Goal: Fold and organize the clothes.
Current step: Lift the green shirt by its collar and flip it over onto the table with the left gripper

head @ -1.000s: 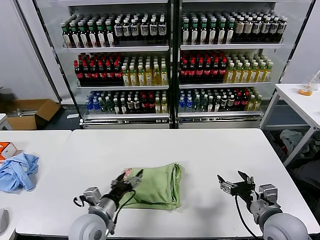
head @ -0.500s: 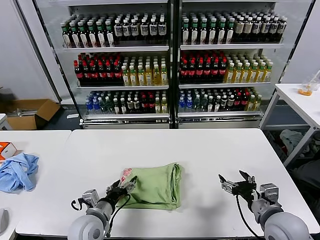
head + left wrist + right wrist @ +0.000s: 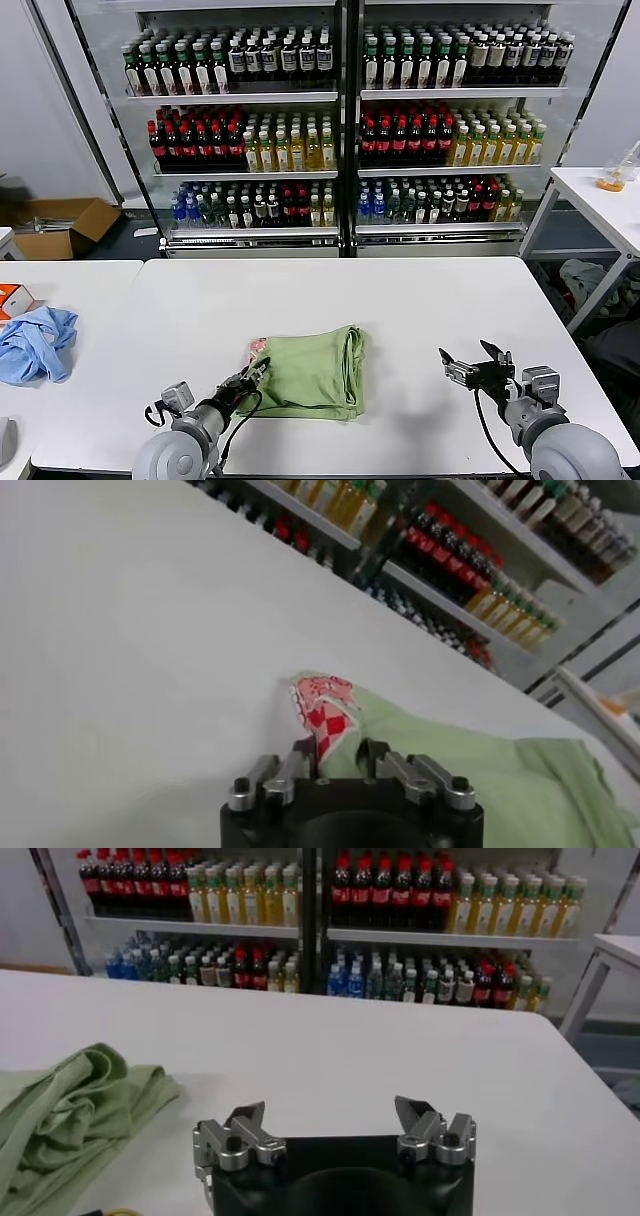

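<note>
The light green T-shirt (image 3: 315, 375) lies folded into a rough square at the middle front of the white table (image 3: 420, 300). Its red-and-white print (image 3: 256, 347) shows at its left edge. My left gripper (image 3: 258, 372) is low at that left edge. In the left wrist view its fingers (image 3: 302, 755) stand close together with the shirt's printed corner (image 3: 325, 715) between them; the left gripper (image 3: 335, 752) is closing on the shirt (image 3: 480, 780). My right gripper (image 3: 475, 362) hovers open and empty to the shirt's right, also seen in the right wrist view (image 3: 333, 1118), where the shirt (image 3: 70, 1108) lies apart.
A crumpled light blue garment (image 3: 35, 342) and an orange box (image 3: 12, 298) lie on the adjoining table at far left. Glass-fronted drink coolers (image 3: 340, 130) stand behind. A second white table (image 3: 600, 195) is at the right rear. A cardboard box (image 3: 60, 225) sits on the floor.
My left gripper has come down from a raised position toward the table and drawn back to the shirt's left edge. The shirt lies almost unchanged. The right arm has barely moved.
</note>
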`<state>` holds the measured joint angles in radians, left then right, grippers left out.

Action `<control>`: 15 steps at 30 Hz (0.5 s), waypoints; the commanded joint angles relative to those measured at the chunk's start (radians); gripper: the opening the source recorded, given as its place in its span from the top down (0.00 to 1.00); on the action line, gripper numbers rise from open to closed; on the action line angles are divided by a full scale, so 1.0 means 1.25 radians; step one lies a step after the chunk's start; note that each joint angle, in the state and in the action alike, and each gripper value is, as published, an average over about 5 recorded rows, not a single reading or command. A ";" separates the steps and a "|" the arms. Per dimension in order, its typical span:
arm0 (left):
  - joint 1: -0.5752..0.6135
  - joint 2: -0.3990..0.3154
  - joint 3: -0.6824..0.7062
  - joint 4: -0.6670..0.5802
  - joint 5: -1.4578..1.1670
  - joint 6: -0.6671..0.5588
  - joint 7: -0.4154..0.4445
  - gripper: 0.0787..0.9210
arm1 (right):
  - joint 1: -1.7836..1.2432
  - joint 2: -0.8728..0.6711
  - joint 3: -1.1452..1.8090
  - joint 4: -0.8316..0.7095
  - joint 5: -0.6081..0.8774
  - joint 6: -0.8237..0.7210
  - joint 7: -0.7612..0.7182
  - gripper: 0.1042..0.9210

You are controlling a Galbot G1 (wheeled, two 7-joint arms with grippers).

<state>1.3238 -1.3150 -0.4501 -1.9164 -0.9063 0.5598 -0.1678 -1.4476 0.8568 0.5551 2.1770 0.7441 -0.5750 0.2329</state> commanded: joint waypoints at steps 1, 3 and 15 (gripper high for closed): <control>0.003 -0.007 -0.034 0.002 -0.181 0.004 0.028 0.71 | -0.001 0.000 -0.001 0.002 0.000 0.001 0.001 0.12; 0.004 -0.010 -0.044 -0.003 -0.206 0.003 0.033 0.78 | -0.002 0.000 0.000 0.003 0.000 0.002 0.001 0.12; 0.021 0.007 -0.243 -0.062 -0.356 0.013 0.029 0.97 | 0.005 -0.006 0.003 0.008 0.012 0.005 0.000 0.12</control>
<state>1.3410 -1.3388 -0.5440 -1.9438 -1.1635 0.5680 -0.1324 -1.4465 0.8493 0.5595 2.1866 0.7553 -0.5695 0.2333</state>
